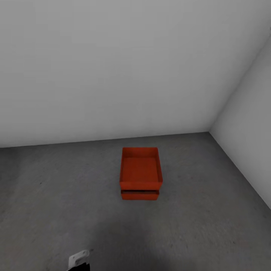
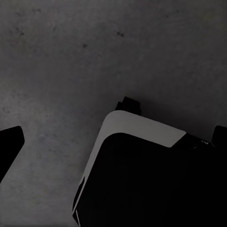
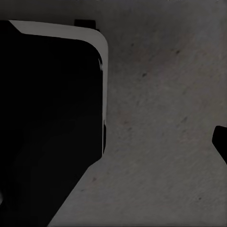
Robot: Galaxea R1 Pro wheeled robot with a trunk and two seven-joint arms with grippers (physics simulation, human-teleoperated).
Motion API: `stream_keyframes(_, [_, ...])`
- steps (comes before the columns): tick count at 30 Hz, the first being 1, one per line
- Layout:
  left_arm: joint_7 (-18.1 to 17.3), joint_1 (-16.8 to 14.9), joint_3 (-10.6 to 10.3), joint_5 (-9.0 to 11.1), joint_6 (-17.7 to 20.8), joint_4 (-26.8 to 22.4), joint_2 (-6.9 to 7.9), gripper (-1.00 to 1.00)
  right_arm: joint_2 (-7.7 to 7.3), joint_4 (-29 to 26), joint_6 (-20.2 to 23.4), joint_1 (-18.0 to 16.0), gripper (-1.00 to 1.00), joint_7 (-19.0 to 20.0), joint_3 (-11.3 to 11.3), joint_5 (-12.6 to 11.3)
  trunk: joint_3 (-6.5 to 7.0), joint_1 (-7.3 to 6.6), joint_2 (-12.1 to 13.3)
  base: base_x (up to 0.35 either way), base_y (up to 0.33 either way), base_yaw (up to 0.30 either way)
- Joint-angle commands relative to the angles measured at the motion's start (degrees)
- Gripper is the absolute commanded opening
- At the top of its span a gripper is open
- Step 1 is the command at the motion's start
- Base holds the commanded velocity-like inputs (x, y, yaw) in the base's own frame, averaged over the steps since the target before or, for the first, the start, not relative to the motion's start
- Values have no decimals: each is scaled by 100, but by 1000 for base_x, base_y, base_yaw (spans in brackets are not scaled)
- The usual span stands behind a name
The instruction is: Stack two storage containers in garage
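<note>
Two orange-red storage containers stand stacked on the dark grey garage floor (image 1: 56, 195), a little right of centre in the head view. The upper container (image 1: 140, 169) is open-topped and empty, and it sits squarely on the lower container (image 1: 139, 195), of which only the front edge shows. Neither gripper is near the stack. My left gripper (image 2: 116, 142) hangs open over the floor, one dark finger (image 2: 10, 146) far from the other. Beside the robot's black body, my right gripper (image 3: 113, 142) also looks open, with one fingertip (image 3: 220, 142) at the picture's edge. Both hold nothing.
Pale grey walls meet in a corner (image 1: 210, 130) behind and right of the stack. The right wall (image 1: 248, 124) runs forward along the floor. A white bit of my left arm (image 1: 79, 258) shows low down. My black, white-rimmed base (image 2: 142, 127) lies under both wrists.
</note>
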Motion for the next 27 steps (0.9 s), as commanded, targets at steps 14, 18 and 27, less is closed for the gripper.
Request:
stream_keyframes(14, [12,129,-50,48,-13,0,-7,100,5,19,-27,8,100,-13,18,-21,116,3,-9,0,0,0])
stream_keyframes(18, [12,137,-50,53,-20,0,-7,100,2,19,-27,7,100,-13,18,-22,151,3,-9,0,0,0])
stream_keyframes(27, [12,140,-50,55,-23,0,-7,100,-1,19,-35,34,100,-13,18,-27,231,3,-9,0,0,0])
